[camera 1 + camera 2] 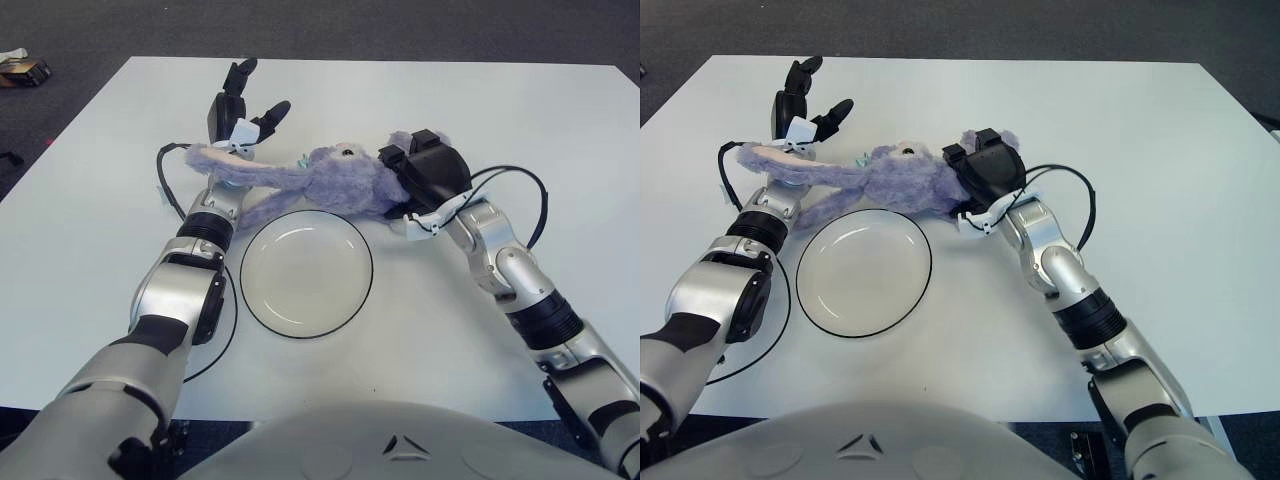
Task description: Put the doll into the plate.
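Broadly, the white surface (560,130) fills both views and carries everything in play. On it, just in front of the robot, lies the round plate (306,273), pale with a thin dark rim, and nothing sits inside it. The purple plush doll (330,180), a long-eared rabbit, stretches sideways just beyond the plate's far rim, not yet over it; whether it touches the surface or hangs slightly above cannot be told. Its two long ears trail toward the robot's left, one draped across the left forearm, the other drooping toward the plate's edge. The right hand (428,178) is clamped over the doll's rear body at the right end, fingers wrapped into the fur. The left hand (240,112) shows beyond the ears near the far left of the surface, fingers spread and holding nothing. As a judgement, the doll looks light, soft and floppy: it should squash under the fingers without harm and is unlikely to slip, but the loose ears and limbs will sag and drag. The thick torso seems the surest place to hold, since the ears would merely stretch. A thin black cable (215,345) loops beside the plate's left edge.
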You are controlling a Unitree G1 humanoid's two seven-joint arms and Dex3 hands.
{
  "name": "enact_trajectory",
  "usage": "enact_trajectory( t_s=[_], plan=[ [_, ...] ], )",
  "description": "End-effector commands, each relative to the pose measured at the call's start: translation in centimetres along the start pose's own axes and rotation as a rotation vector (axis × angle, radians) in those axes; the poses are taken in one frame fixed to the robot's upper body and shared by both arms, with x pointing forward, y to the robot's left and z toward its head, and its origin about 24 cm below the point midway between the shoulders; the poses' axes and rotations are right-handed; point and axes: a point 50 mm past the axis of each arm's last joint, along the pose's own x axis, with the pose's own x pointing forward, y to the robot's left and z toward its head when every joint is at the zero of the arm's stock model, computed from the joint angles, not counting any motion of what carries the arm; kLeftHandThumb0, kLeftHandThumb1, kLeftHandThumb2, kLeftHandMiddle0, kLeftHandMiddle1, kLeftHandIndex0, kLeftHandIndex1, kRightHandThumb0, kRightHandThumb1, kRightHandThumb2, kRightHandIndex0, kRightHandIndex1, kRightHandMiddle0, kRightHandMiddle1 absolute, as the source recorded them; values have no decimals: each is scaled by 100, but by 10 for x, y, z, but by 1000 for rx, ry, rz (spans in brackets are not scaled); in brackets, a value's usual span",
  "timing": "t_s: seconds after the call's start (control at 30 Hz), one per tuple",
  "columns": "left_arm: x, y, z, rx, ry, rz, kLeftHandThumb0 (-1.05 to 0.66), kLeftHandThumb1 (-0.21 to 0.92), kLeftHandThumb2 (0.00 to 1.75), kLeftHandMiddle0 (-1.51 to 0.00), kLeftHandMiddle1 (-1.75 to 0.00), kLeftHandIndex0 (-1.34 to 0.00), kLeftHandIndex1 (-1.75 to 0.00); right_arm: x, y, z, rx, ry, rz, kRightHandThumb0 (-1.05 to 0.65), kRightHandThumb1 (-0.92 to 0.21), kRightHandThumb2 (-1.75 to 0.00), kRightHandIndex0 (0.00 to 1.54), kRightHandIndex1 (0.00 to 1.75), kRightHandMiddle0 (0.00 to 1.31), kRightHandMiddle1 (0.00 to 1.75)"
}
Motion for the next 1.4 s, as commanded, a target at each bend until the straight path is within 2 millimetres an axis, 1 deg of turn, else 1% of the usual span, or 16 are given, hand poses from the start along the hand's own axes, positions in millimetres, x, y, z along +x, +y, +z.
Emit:
enact_trajectory(
  t_s=[0.0,0.03,0.13,0.37,0.63,0.73,0.77,0.83,0.93,1.07,1.17,1.27,1.37],
  plan=[
    [-1,2,-1,3,-5,9,-42,92,21,-56,0,-41,-41,-12,24,-10,14,30,81,-39,-63,-84,68,175,44,168],
    [-1,2,-1,3,-5,9,-42,92,21,-56,0,-41,-41,-12,25,-11,15,28,77,-39,-61,-88,68,175,43,170],
    [-1,2,-1,4,-5,10,-41,92,21,-56,0,-41,-41,-13,29,-14,53,5,18,-39,-59,-94,69,175,41,173],
    [-2,2,-1,4,-4,12,-41,92,21,-56,0,-41,-40,-14,32,-17,87,-35,-55,-39,-59,-96,70,175,41,175],
    [-1,2,-2,3,2,13,-41,92,21,-56,0,-41,-40,-12,27,-17,98,-62,-119,-39,-58,-97,71,175,41,175],
    [-1,1,-2,1,8,12,-41,92,21,-56,0,-41,-40,-10,9,-15,84,-83,-185,-39,-57,-98,72,175,41,175],
    [-1,0,-2,1,10,11,-41,92,21,-56,0,-41,-40,-9,-1,-12,72,-97,-222,-39,-57,-98,72,175,41,175],
    [-1,0,-2,0,13,10,-41,92,21,-55,0,-41,-40,-9,-12,-10,59,-112,-257,-39,-56,-99,72,175,42,175],
    [0,0,-2,0,13,10,-41,92,21,-55,0,-41,-40,-10,-14,-9,56,-113,-259,-39,-56,-100,72,175,42,175],
    [0,-2,-2,-3,25,6,-40,92,21,-55,0,-41,-40,-8,-26,-6,51,-141,-291,-40,-55,-101,73,175,43,175],
    [0,-2,-3,-3,27,6,-40,92,21,-55,0,-42,-40,-8,-28,-4,58,-147,-296,-40,-55,-101,74,175,43,175],
    [0,-1,-5,-5,42,9,-40,92,21,-55,0,-42,-40,-5,-42,2,72,-192,-361,-40,-55,-101,74,175,43,175],
    [1,1,-7,-5,48,11,-40,92,20,-55,0,-42,-40,-4,-46,5,74,-209,-381,-40,-54,-102,75,175,43,175]
  ],
)
